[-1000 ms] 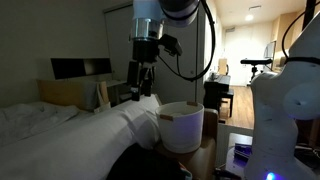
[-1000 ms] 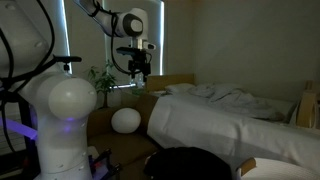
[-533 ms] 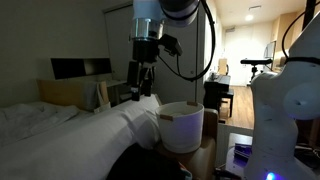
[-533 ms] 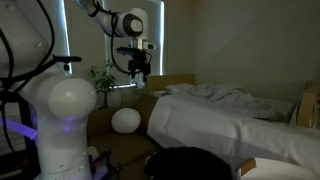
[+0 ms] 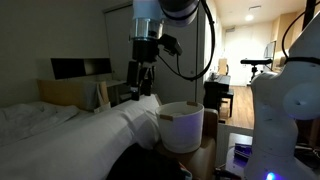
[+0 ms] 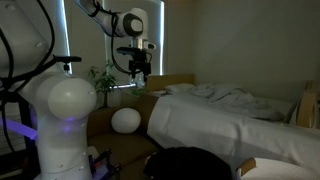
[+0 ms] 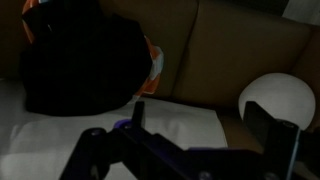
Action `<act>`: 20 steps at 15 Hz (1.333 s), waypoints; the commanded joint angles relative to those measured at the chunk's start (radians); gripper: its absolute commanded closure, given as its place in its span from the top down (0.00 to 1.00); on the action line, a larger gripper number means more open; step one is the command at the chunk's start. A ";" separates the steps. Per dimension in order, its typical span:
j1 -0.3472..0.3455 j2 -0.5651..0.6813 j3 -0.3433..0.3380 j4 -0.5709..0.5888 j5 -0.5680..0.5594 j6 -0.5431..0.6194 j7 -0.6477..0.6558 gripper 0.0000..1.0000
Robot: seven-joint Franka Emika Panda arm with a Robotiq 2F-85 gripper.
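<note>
Pincer [image 5: 140,78] open, jaws wide, empty, hanging over the head end of the bed [image 6: 232,118]. Wrist view: black bundle [image 7: 85,65] with an orange edge lies below on brown sofa seat [image 7: 240,45], against white sheet. White globe lamp [image 7: 282,98] nearby.
</note>
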 commanded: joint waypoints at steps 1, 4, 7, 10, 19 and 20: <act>-0.024 0.062 0.005 0.083 -0.057 -0.031 -0.010 1.00; -0.040 0.132 -0.006 0.188 -0.141 -0.066 -0.059 1.00; -0.055 0.226 -0.017 0.298 -0.206 -0.068 -0.096 1.00; -0.068 0.325 -0.018 0.398 -0.238 -0.051 -0.081 1.00; -0.107 0.591 -0.071 0.602 -0.260 -0.005 0.160 1.00; -0.107 0.609 -0.082 0.612 -0.254 -0.014 0.182 1.00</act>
